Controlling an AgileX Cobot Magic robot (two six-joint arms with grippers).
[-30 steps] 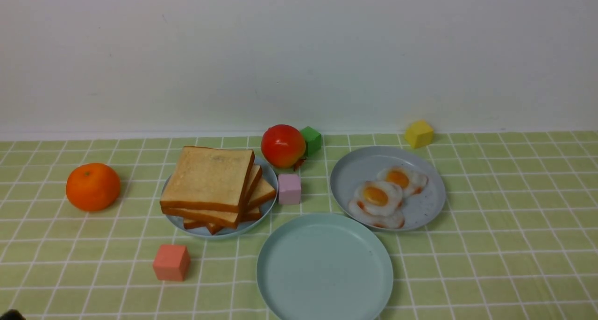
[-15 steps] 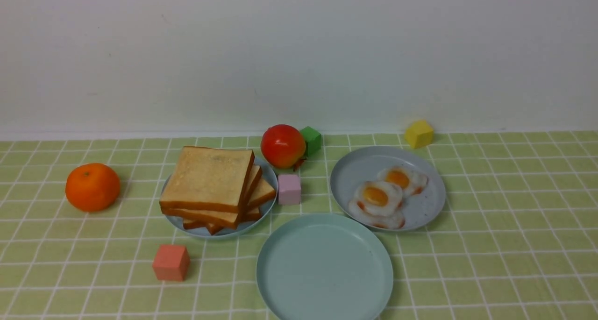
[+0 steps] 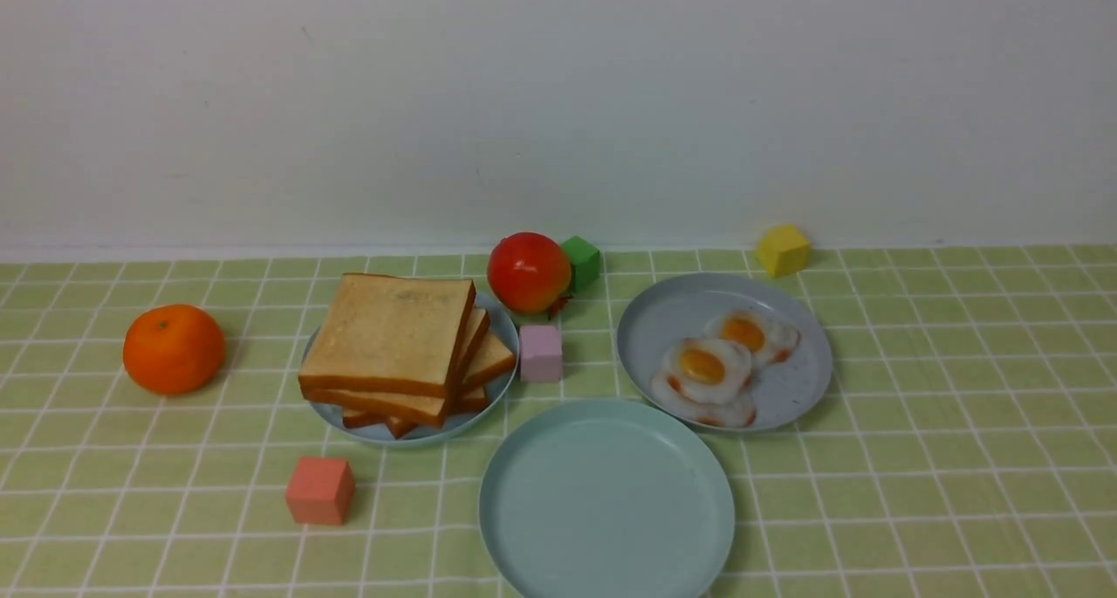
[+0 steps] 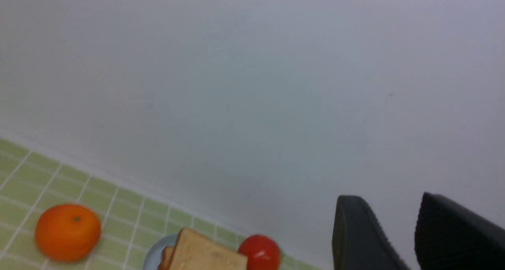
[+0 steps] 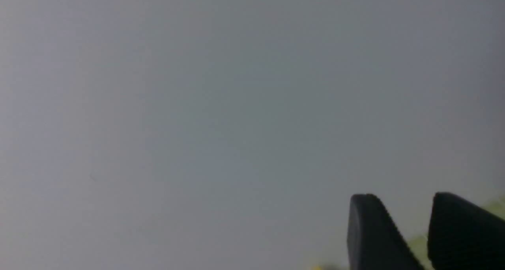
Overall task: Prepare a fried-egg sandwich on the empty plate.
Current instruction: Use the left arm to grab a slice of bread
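The mint-green plate (image 3: 606, 502) sits bare at the front, in the middle; no sandwich is on it yet; the toast slices (image 3: 393, 336) are piled on the left blue-grey plate (image 3: 507, 353); the fried eggs (image 3: 702, 367) lie on the right blue-grey plate (image 3: 672, 310); the left gripper (image 4: 388, 199) and the right gripper (image 5: 402, 197) each have 2 fingers spread apart, holding nothing.
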